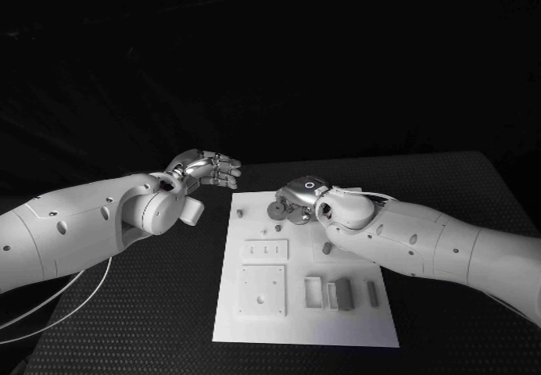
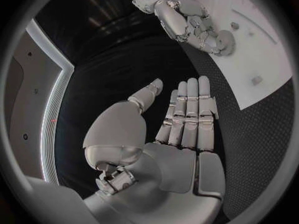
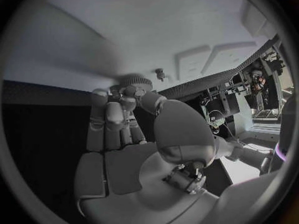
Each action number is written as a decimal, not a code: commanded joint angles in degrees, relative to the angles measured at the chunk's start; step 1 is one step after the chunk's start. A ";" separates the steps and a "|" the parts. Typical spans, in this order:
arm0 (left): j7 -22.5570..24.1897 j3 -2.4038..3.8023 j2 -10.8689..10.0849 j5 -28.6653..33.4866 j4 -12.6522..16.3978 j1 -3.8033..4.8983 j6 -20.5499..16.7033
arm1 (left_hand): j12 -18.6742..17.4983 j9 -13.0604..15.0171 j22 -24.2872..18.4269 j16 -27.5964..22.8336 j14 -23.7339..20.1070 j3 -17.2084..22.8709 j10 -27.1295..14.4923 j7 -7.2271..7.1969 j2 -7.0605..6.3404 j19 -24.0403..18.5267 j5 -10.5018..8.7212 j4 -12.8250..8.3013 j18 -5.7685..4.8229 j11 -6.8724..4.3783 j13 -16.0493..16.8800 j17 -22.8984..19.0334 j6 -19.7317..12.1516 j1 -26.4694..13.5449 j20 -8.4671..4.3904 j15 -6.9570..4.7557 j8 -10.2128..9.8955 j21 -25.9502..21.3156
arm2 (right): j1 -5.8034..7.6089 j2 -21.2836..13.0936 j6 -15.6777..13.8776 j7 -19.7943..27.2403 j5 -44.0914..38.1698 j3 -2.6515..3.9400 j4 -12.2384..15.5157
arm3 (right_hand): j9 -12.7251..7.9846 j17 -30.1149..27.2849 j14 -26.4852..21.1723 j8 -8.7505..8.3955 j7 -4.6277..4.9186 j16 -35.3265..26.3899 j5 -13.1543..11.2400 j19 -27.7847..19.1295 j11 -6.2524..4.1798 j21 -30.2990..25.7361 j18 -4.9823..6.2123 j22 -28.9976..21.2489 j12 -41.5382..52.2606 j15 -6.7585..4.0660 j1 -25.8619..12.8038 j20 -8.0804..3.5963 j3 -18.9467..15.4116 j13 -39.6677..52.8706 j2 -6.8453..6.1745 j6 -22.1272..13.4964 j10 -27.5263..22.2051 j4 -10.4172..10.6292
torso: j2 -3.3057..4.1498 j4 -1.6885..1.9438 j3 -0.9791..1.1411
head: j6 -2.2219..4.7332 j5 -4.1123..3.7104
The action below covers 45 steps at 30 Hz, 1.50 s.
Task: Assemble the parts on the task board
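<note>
R hand [image 1: 302,201] is over the far end of the task board [image 1: 304,332], fingers [image 3: 127,95] pinching a small toothed gear [image 2: 225,41] by its rim. A peg [image 3: 160,74] stands on the board just beside it, likely the seat for it. L hand [image 1: 209,169] hovers off the board's far left corner over the black surface [image 1: 147,312], fingers straight and apart, holding nothing. To do it well: keep the gear level, line bore w/ peg, lower straight, don't force.
</note>
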 commanded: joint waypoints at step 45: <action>0.17 0.04 0.24 -0.09 -0.08 0.06 0.69 | -0.62 0.06 0.20 -0.82 0.62 -0.08 0.35 0.79 -0.22 0.31 0.23 0.41 0.84 0.15 0.37 0.49 -0.66 -0.71 -0.10 -0.02 -0.85 -0.36 | -0.43 1.63 1.74 1.28 1.48 -0.26 -1.43 | -0.54 -0.17 0.56 2.37 1.36 0.70 -0.30 0.13 0.81 0.66 0.75 1.13 2.31 0.84 -0.73 -0.16 -0.94 -1.01 -2.78 8.47 0.08 4.53 | -0.02 1.05 -0.08 | -0.66 -0.37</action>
